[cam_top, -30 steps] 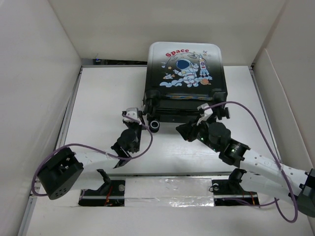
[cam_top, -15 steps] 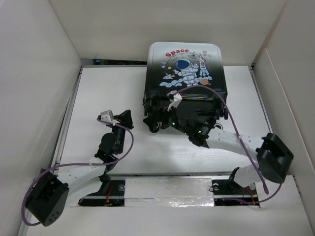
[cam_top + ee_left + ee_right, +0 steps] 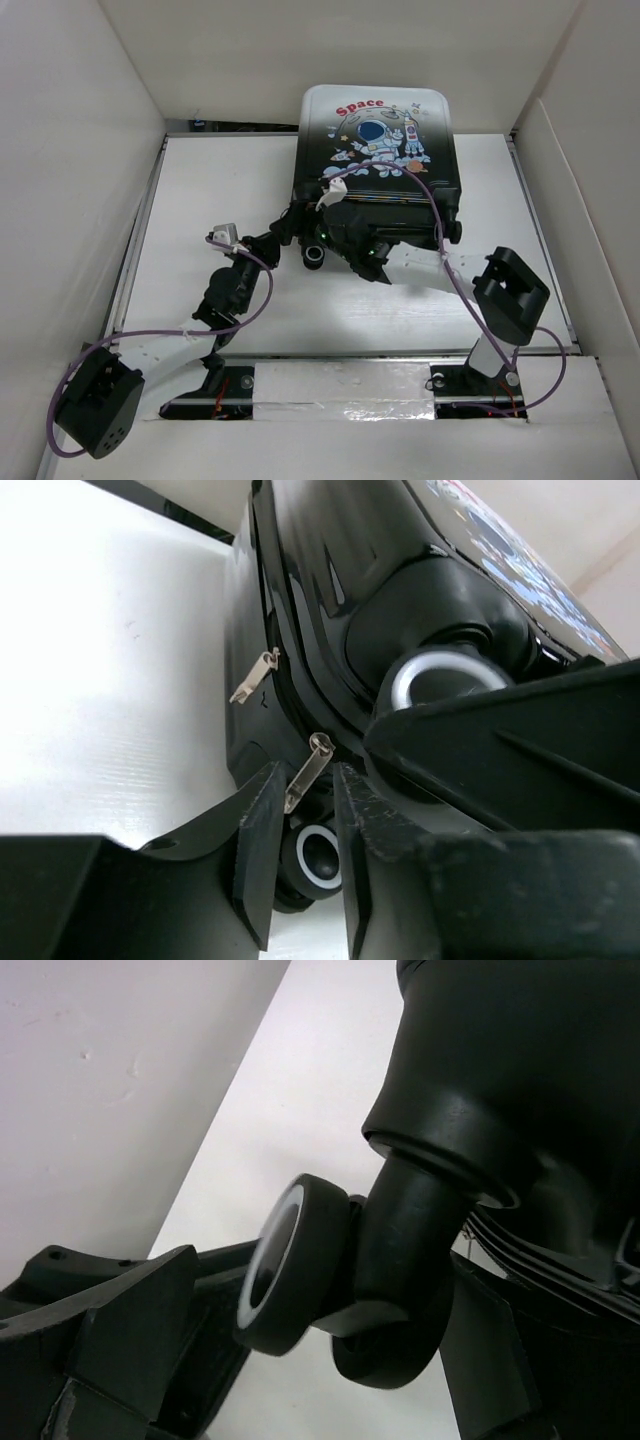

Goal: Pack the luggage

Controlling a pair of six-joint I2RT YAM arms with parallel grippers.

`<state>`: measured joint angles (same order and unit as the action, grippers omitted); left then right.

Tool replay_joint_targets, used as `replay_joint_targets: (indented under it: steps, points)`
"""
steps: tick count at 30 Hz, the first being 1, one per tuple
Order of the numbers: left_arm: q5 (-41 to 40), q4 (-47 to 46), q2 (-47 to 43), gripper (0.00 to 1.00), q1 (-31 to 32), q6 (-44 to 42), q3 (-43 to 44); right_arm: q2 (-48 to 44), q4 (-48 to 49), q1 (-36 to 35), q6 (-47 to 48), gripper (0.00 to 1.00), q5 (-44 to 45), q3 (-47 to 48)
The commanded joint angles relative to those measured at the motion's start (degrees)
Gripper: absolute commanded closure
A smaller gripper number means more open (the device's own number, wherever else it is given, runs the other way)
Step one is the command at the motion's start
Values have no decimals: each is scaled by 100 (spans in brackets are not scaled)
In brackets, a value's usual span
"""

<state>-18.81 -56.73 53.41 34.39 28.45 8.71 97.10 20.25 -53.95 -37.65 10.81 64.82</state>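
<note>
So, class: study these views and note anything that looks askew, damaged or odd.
Nothing looks spilled or damaged. One oddity: the right pincer stands open astride a wheel of the shut luggage, not at its zip pulls.

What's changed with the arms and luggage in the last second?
The right end effector swung from the middle of the near side of the luggage across to its near left wheel, now open around it. The left end effector pulled back left, then returned to that corner, jaws slightly apart around a zipper pull. The luggage stayed closed and in place.
</note>
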Motion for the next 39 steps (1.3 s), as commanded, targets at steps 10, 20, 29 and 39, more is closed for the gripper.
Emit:
replay_joint_targets:
  steps: [10,20,29,39]
  points:
    - [1352,4,756,57,-20,-559,526,-770,673,192,-24,100,220,-811]
    - [1793,-549,1584,57,93,-700,536,-2089,594,245,328,100,-88,-1735]
    - [1828,-1437,2358,49,243,-753,824,-2670,471,298,443,100,-263,-2087]
    - [1705,-1534,3061,52,243,-928,1352,-2670,559,350,460,100,-474,-2113]
